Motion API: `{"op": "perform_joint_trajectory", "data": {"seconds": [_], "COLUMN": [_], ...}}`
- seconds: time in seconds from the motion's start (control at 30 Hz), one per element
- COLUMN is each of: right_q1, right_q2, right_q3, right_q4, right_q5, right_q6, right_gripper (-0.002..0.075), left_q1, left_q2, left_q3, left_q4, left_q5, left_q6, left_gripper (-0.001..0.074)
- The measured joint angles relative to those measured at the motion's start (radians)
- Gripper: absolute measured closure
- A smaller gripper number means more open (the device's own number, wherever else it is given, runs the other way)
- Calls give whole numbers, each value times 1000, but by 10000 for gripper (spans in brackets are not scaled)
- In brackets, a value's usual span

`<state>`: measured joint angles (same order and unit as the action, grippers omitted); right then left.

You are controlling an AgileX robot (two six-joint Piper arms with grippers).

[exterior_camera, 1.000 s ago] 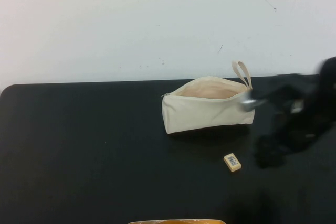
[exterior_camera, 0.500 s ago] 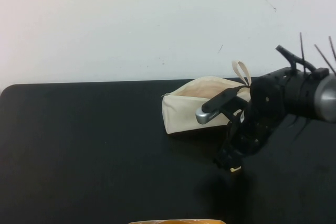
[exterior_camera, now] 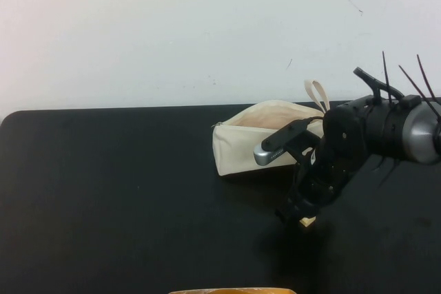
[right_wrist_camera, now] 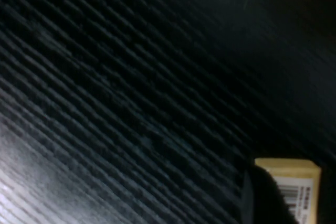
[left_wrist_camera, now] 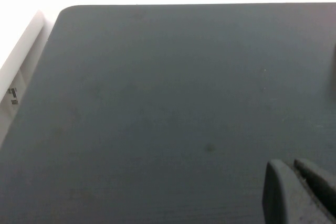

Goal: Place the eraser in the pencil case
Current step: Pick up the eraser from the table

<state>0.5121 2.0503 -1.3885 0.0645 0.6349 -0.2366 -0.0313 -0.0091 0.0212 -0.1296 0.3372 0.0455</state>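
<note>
On the black table (exterior_camera: 103, 191), the right gripper (exterior_camera: 301, 213) is down at the eraser (exterior_camera: 308, 222), just in front of the pencil case (exterior_camera: 241, 146); whether it grips I cannot tell. Over bare table, the left gripper (left_wrist_camera: 299, 192) has its fingers together.

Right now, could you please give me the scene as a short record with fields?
surface: black table
pencil case: cream-white pouch, lying on the table, top open, loop strap at its right end
eraser: small cream block, on the table in front of the pouch, mostly hidden by the right hand; barcode label shows in the right wrist view
right hand: down at the eraser; grip cannot be judged
left hand: only in its own wrist view, over bare table, holding nothing
task state: eraser not yet in the pouch
</note>
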Motion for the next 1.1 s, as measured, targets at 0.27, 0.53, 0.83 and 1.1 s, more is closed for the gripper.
{"op": "perform_joint_trajectory", "data": {"seconds": [0.27, 0.53, 0.83, 1.1], "right_q1": [0, 0, 0, 0], "right_q2": [6, 17, 17, 21], "right_q3": [-6, -6, -6, -18], "right_q4": [0, -3, -4, -6], "right_q5": [0, 0, -2, 15], "right_q6": [0, 25, 25, 25], "right_gripper": [524, 366, 360, 517], "left_q1": [0, 0, 0, 0], "left_q2": [0, 0, 0, 0], "left_q3": [0, 0, 0, 0], "left_q4": [0, 0, 0, 0], "left_q5": [0, 0, 0, 0], "left_q6": [0, 0, 0, 0], "left_gripper": [736, 736, 736, 736]}}
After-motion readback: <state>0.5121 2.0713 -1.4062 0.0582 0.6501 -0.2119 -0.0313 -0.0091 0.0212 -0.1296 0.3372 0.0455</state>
